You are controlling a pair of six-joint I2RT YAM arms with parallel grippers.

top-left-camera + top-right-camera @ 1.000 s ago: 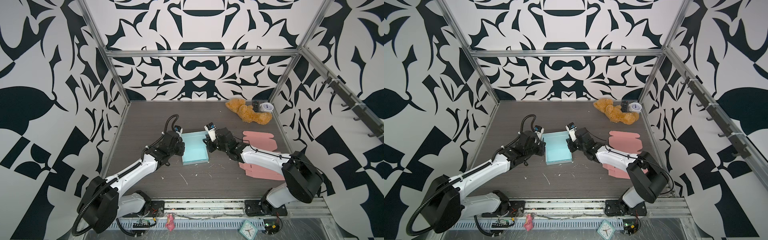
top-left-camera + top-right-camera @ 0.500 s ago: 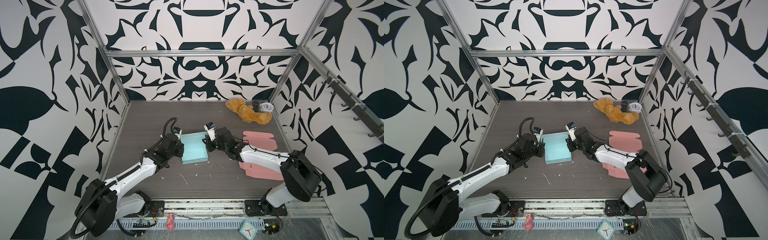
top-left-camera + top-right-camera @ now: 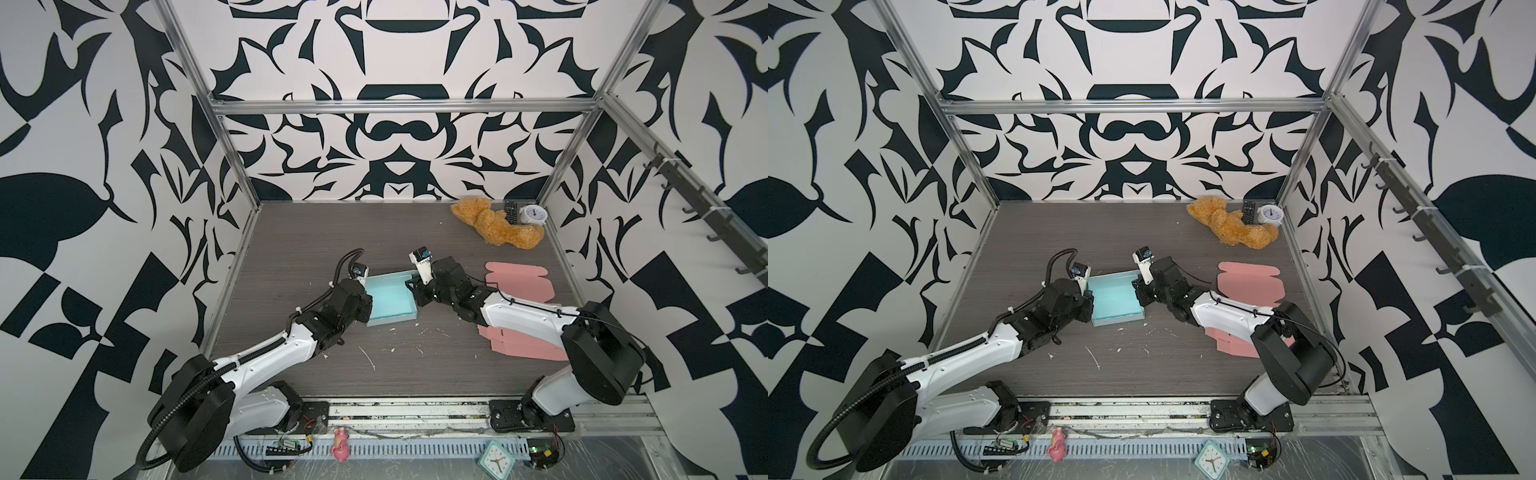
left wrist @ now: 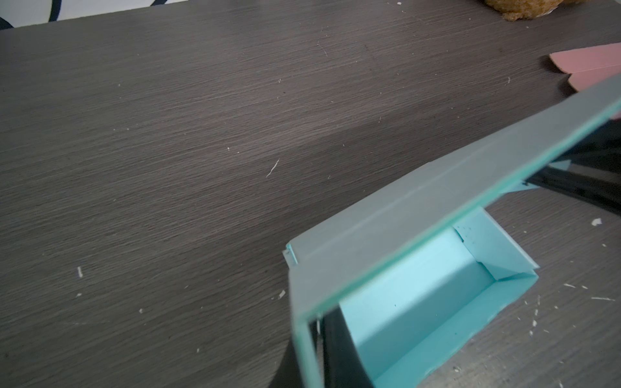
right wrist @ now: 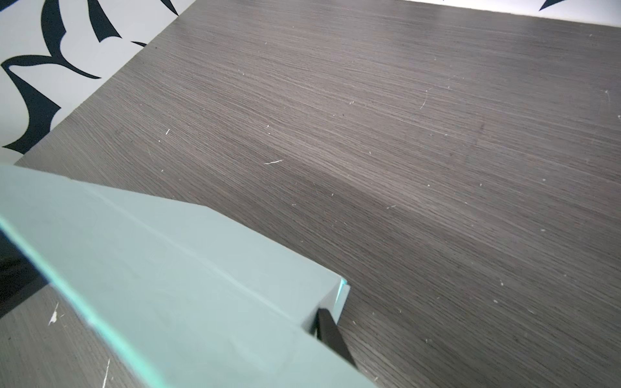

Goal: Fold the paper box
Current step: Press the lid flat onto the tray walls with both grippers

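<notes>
While clamping the left hand (image 3: 366, 291) shut on the thin left wall of the teal paper box (image 3: 390, 297), pressing one dark finger (image 4: 339, 349) inside that wall, seen from the left wrist. Reaching the right hand (image 3: 412, 286) to the far right corner of the same box; showing one dark finger (image 5: 331, 332) just beside that corner from the right wrist, hiding the other behind a raised flap (image 5: 168, 268), so not telling whether gripping or only touching. Resting the box open-topped near the middle of the dark surface (image 3: 316, 232) in both top views, between the two arms, with the flap standing along its far side. Seeing pink card sheets (image 3: 517, 278) lying well apart on the right.
</notes>
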